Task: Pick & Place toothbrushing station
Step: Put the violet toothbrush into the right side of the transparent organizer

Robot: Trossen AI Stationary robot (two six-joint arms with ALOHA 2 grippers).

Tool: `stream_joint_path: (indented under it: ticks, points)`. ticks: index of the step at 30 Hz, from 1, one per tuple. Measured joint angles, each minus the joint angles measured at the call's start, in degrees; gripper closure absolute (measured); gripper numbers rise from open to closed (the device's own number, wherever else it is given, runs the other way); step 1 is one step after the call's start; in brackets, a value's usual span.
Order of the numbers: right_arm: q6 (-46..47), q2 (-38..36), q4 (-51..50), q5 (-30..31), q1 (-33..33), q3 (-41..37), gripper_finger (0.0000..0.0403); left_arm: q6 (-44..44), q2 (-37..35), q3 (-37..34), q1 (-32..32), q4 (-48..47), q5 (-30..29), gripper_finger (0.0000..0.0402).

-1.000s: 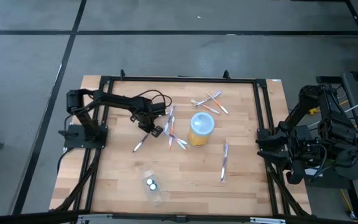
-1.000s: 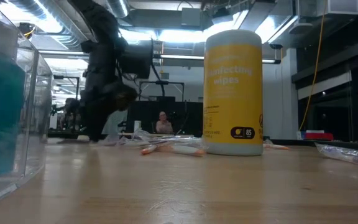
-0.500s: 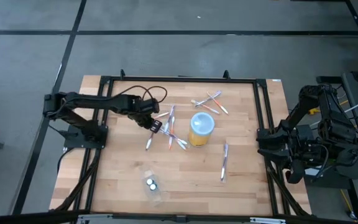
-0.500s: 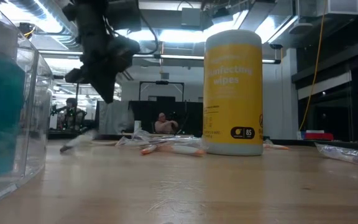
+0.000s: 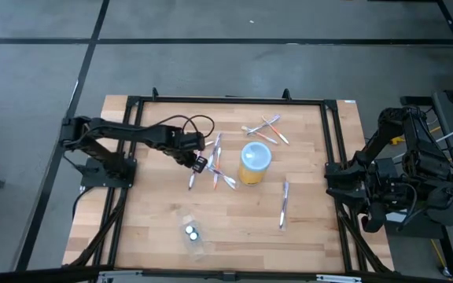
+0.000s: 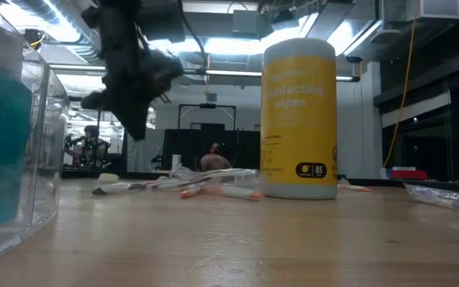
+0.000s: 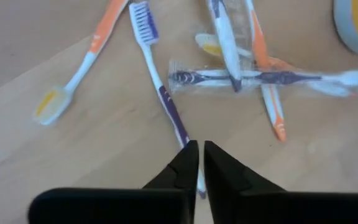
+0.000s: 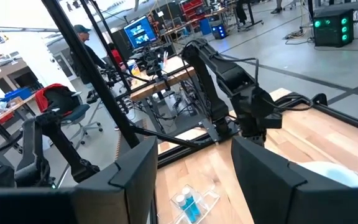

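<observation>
My left gripper (image 5: 199, 165) hangs above the table, pointing steeply down, its fingers (image 7: 199, 155) all but together with nothing between them. Below it a white-and-purple toothbrush (image 7: 160, 81) lies flat on the wood (image 5: 193, 180), beside a loose pile of toothbrushes (image 5: 219, 167). The yellow wipes canister with the pale-blue top (image 5: 254, 162) stands upright right of the pile. A clear box with teal bottles stands near the front edge. My right gripper (image 8: 194, 180) waits open at the table's right edge.
More toothbrushes lie behind the canister (image 5: 264, 130), and a wrapped one (image 5: 284, 203) lies toward the right front. A black frame (image 5: 226, 99) runs around the tabletop. Bare wood lies left of the box and at the front right.
My left gripper has risen from the tabletop and gone a little toward the right and far edges. The white-and-purple toothbrush has shifted right, toward the pile, turned somewhat about, and now lies still on the wood, clear of the fingers.
</observation>
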Motion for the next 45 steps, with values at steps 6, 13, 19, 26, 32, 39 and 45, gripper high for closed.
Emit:
stream_joint_path:
  ticks: [6, 13, 19, 26, 32, 39, 45]
  points:
    - [-0.6, 0.0, 0.8, 0.0, 0.0, 0.0, 0.0195, -4.1, 6.6, 0.0, 1.7, -0.1, 5.4, 0.0298]
    - [-1.3, 0.0, 1.3, -0.5, 0.0, 0.0, 0.0195, -5.8, 11.7, 0.0, 1.5, 0.0, 10.4, 0.0253]
    - [-1.7, 0.0, 1.3, -0.5, 0.0, 0.0, 0.0195, -6.4, 12.5, 0.0, -0.2, 0.1, 10.3, 0.0259]
    - [-2.2, 0.1, 1.4, -0.5, 0.0, 0.0, 0.0195, -8.4, 12.5, 0.0, -2.9, 0.9, 10.0, 0.0268]
    - [-2.4, 0.1, 1.4, -0.5, 0.0, 0.0, 0.0195, -10.8, 12.8, 0.0, -4.2, 2.8, 8.3, 0.0268]
    - [-2.6, 0.1, 1.8, -0.7, 0.1, 0.0, 0.0195, -12.5, 16.7, 0.3, -4.9, 3.8, 8.8, 0.0279]
    - [-3.6, 0.1, 3.3, -1.1, 0.1, 0.0, 0.0195, -15.9, 17.8, 0.3, -6.3, 2.7, 5.9, 0.0311]
